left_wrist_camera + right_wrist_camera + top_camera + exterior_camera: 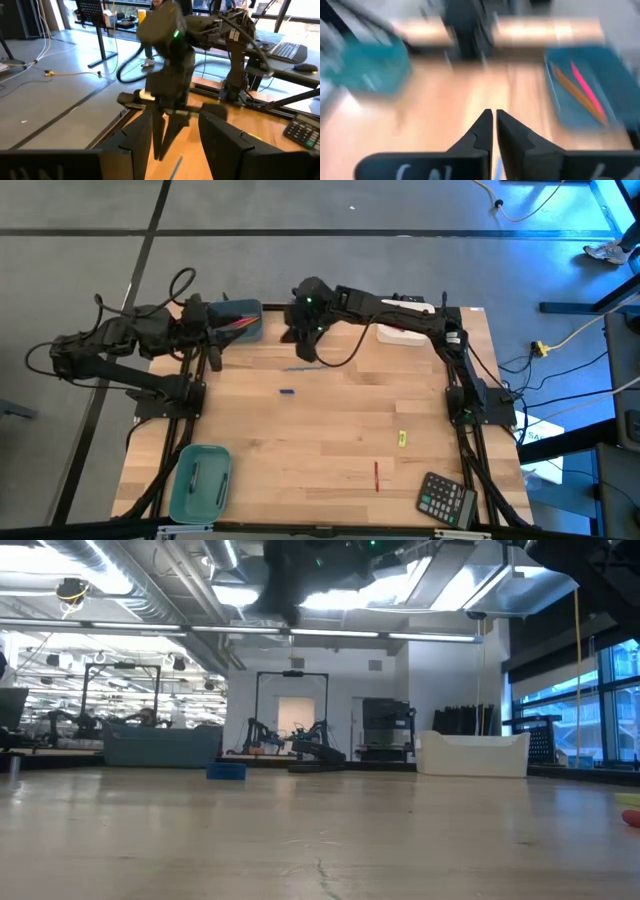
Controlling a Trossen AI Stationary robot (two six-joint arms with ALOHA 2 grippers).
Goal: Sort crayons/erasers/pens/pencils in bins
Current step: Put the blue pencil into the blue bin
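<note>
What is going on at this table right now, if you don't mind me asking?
Two robot arms are sorting stationery into bins. The right gripper, fingers together and empty, hangs over a blue pencil near the table's far edge. The left gripper is open at the blue-grey bin, which already holds a pink and an orange pencil. The teal bin holds some dark pens. A thin red pen and small pieces are on the table.

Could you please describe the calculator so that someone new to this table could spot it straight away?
Start at the wooden table in the high view and follow the bottom edge to the corner on the right arm's side. The black calculator lies there, tilted. Unlike the thin red stick and small yellow piece nearby, it is broad with rows of keys.
</note>
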